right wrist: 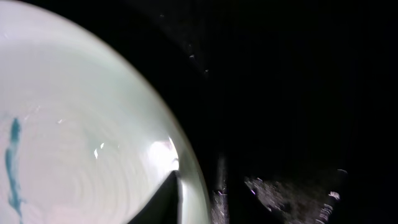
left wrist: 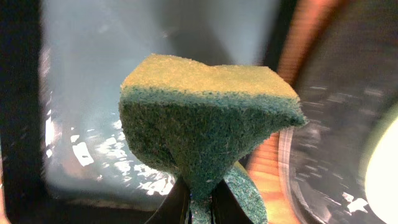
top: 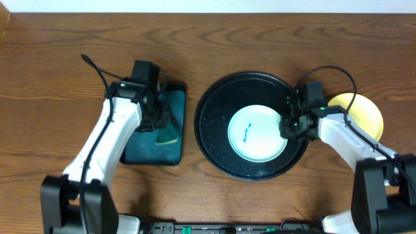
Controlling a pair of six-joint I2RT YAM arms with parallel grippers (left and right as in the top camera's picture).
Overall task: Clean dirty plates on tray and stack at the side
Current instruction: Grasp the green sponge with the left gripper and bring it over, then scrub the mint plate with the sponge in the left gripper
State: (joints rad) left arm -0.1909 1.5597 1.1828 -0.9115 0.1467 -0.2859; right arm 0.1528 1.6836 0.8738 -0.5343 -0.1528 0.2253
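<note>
One pale cyan plate (top: pixel 260 140) with a dark blue smear lies on the round black tray (top: pixel 211 123). My right gripper (top: pixel 289 125) is closing on this plate's right rim; the right wrist view shows the rim (right wrist: pixel 93 124) between my fingers (right wrist: pixel 196 199), on the black tray (right wrist: pixel 298 93). A pale yellow plate (top: pixel 364 110) lies on the wood at the right, partly under my right arm. A second cyan plate is not visible. My left gripper (top: pixel 161 120) is shut on a yellow-and-green sponge (top: pixel 169 136), seen close in the left wrist view (left wrist: pixel 205 118) between the fingers (left wrist: pixel 199 208).
A rectangular teal tray (top: pixel 146 153) lies left of the black tray, under the sponge; it also shows in the left wrist view (left wrist: pixel 93 93). The black tray's wet edge (left wrist: pixel 336 124) is at the right there. Bare wood tabletop (top: pixel 58 78) surrounds both trays.
</note>
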